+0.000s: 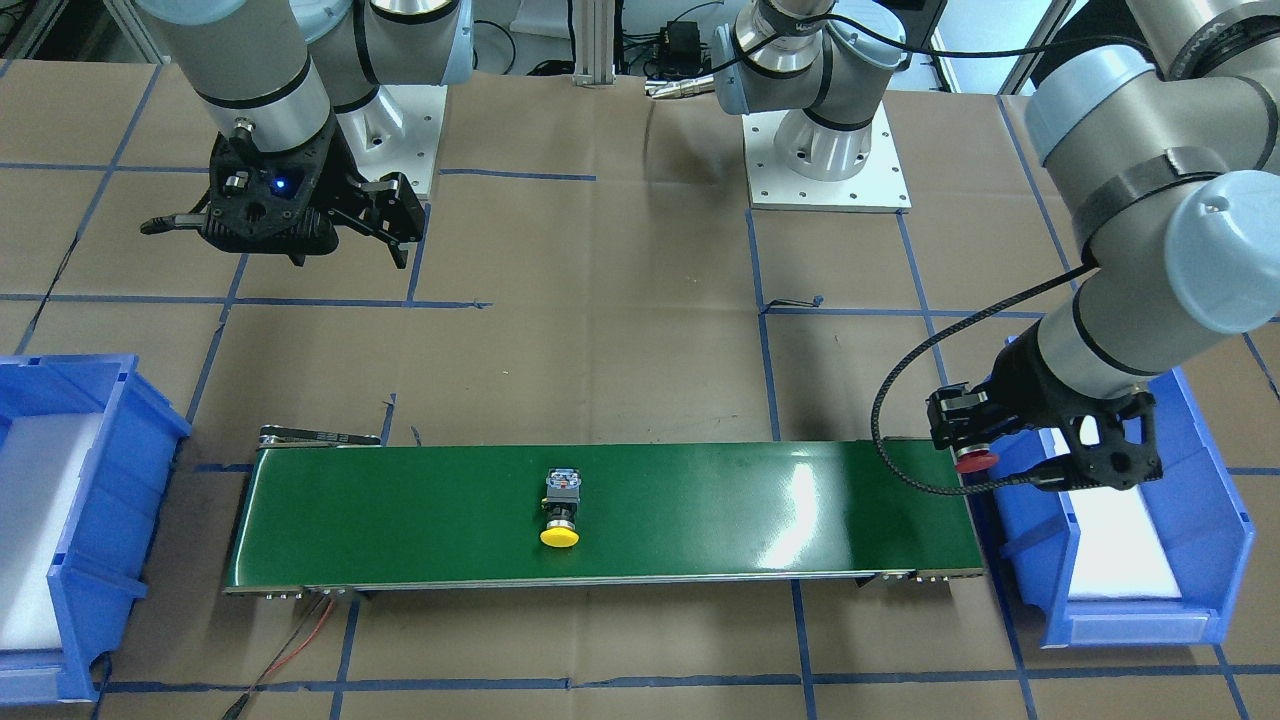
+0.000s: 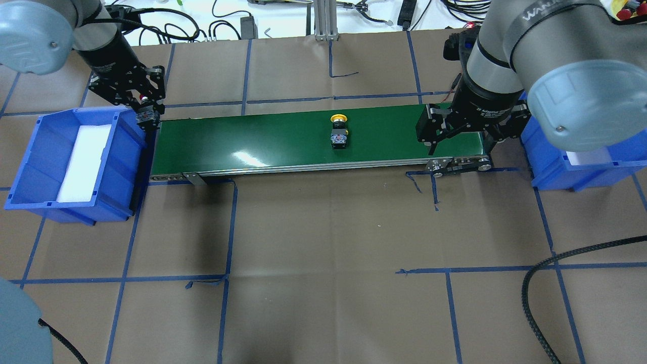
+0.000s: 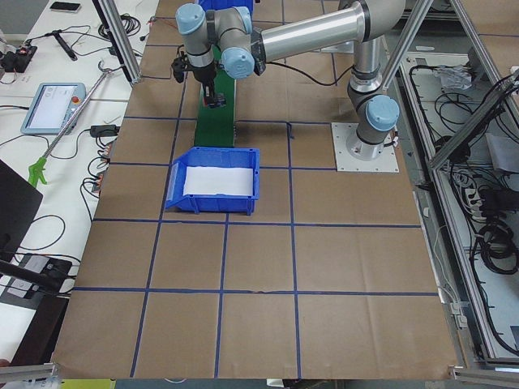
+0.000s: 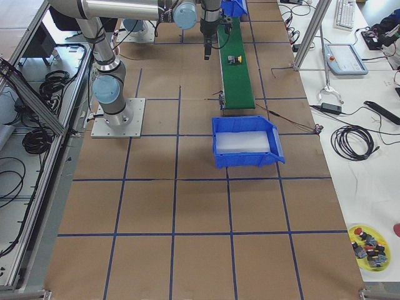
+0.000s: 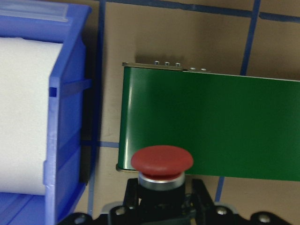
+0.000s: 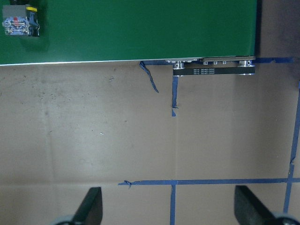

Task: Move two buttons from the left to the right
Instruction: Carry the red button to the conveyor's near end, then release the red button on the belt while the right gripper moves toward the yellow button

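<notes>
The red-capped button [image 5: 161, 161] is held in my shut left gripper [image 1: 965, 445], just off the left end of the green conveyor belt [image 1: 700, 500], beside the left blue bin [image 1: 1120, 540]. In the overhead view the left gripper [image 2: 148, 117] hangs between that bin [image 2: 76, 162] and the belt [image 2: 252, 136]. The yellow-capped button [image 1: 560, 515] lies on its side near the belt's middle, and also shows in the overhead view [image 2: 338, 132] and the right wrist view [image 6: 18, 21]. My right gripper [image 2: 432, 139] is open and empty above the table in front of the belt's right end, with its fingers [image 6: 91, 206] spread wide.
A second blue bin [image 2: 581, 167] with a white foam liner stands past the belt's right end, partly under my right arm. Brown paper with blue tape lines covers the table [image 2: 323, 253]. A black cable [image 2: 556, 268] curls at the near right.
</notes>
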